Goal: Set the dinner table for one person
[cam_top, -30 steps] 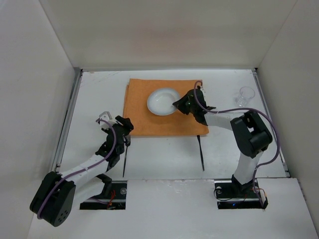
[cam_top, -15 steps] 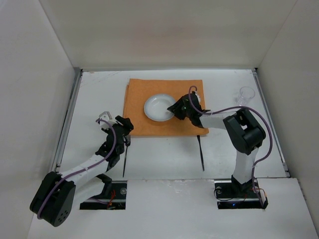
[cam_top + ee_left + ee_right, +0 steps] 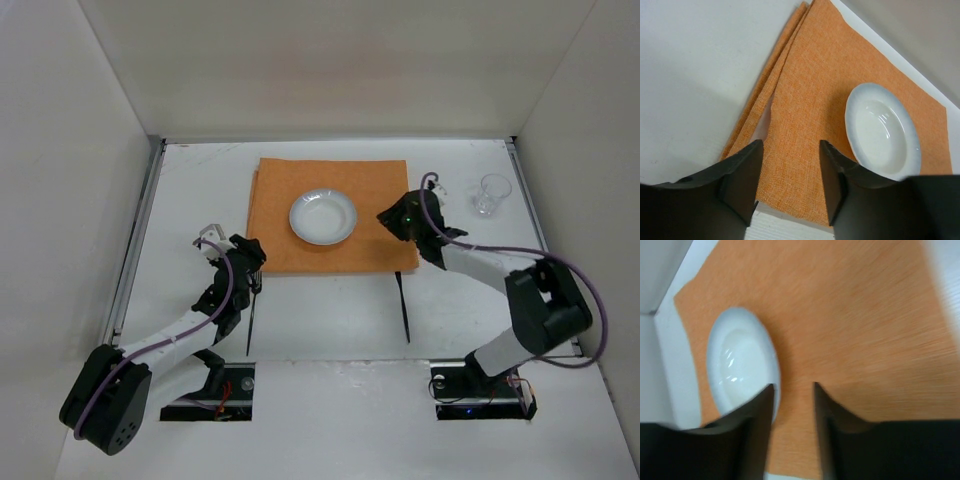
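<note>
A white plate [image 3: 323, 216] [image 3: 882, 132] [image 3: 740, 365] lies on the orange mat [image 3: 300, 180] [image 3: 810, 85] [image 3: 850, 315], which is spread on the white dinner table [image 3: 200, 190] [image 3: 695, 65]. My right gripper [image 3: 388, 218] [image 3: 793, 386] hovers over the mat just right of the plate, open and holding nothing. My left gripper [image 3: 256, 252] [image 3: 790, 145] is at the mat's near-left corner, open, with only cloth showing between its fingers.
A clear glass [image 3: 492, 193] stands at the back right of the table. One black utensil [image 3: 252, 318] lies on the table under the left arm, another [image 3: 403, 308] just in front of the mat's right corner. Metal rails [image 3: 135, 240] run along the sides.
The right gripper slid the plate a little left, opened, let it go and drew back to the right. The left gripper's jaws narrowed slightly; its arm stayed put.
</note>
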Available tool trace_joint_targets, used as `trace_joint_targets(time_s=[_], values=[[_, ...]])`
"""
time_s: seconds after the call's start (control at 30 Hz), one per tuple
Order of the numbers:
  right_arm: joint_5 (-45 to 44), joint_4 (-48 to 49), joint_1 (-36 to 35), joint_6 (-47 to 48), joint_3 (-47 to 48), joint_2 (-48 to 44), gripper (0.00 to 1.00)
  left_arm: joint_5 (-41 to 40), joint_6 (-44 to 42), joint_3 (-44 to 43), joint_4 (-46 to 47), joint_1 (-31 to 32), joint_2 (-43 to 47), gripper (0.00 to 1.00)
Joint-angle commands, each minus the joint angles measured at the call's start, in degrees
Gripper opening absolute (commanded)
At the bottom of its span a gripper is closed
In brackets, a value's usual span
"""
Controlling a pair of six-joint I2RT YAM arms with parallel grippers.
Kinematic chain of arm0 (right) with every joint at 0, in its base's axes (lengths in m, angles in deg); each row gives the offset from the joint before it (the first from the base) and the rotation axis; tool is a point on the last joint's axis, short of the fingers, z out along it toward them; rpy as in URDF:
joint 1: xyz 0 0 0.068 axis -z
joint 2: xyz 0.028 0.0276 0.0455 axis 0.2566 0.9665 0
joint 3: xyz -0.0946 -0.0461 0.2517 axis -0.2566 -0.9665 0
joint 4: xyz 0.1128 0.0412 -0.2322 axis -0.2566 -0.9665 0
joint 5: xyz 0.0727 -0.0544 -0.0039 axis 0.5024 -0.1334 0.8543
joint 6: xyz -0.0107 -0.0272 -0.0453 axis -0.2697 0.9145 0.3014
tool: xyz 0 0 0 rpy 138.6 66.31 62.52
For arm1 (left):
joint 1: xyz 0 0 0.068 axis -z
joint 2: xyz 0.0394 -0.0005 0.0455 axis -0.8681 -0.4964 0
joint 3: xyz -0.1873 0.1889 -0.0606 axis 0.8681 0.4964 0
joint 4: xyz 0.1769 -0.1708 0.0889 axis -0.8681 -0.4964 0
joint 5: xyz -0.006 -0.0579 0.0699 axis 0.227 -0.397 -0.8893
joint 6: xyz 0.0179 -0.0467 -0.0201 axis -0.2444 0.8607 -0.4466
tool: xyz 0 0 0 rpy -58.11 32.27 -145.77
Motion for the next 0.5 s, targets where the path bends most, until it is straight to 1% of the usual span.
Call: trace_joint_targets(time_s=[0.0,0.03,0.07,0.13,0.17,0.2,0.27,0.3,0.37,0.47], values=[[-9.5,-7.4,4.8,9.6,-0.6,-10.3,0.33,-0.7,-0.2,-0.3,1.4,1.0,-0.1,0.37],[-13.0,-10.3,6.6,12.3,0.3,-13.3,0.22,-0.6,-0.6,-0.7,1.3,1.6,-0.4,0.28],[-16.7,-13.3,8.5,14.6,1.6,-15.9,0.17,-0.5,-1.2,-1.1,1.3,2.2,-0.6,0.22],[-23.0,-18.0,12.8,17.8,4.5,-19.1,0.17,-0.7,-2.6,-1.4,1.8,3.5,-0.9,0.19],[-24.9,-19.6,15.0,19.3,6.0,-19.9,0.19,-1.0,-3.2,-1.4,1.8,4.2,-0.8,0.19],[-26.3,-20.6,17.2,20.5,7.2,-20.2,0.24,-1.4,-3.5,-1.5,1.9,4.8,-0.6,0.19],[-28.3,-22.0,21.4,22.6,9.8,-19.2,0.42,-2.0,-3.6,-1.5,2.1,5.1,-0.6,0.21],[-29.0,-22.4,23.3,22.8,11.1,-18.1,0.49,-2.2,-3.6,-1.4,2.2,5.1,-0.9,0.23],[-28.9,-22.8,27.0,22.8,14.1,-14.3,0.55,-1.9,-3.2,-1.4,2.3,4.9,-1.1,0.26],[-28.2,-24.8,30.6,22.6,19.1,-6.9,0.55,-1.9,-3.4,-0.9,2.1,4.7,-0.3,0.30]])
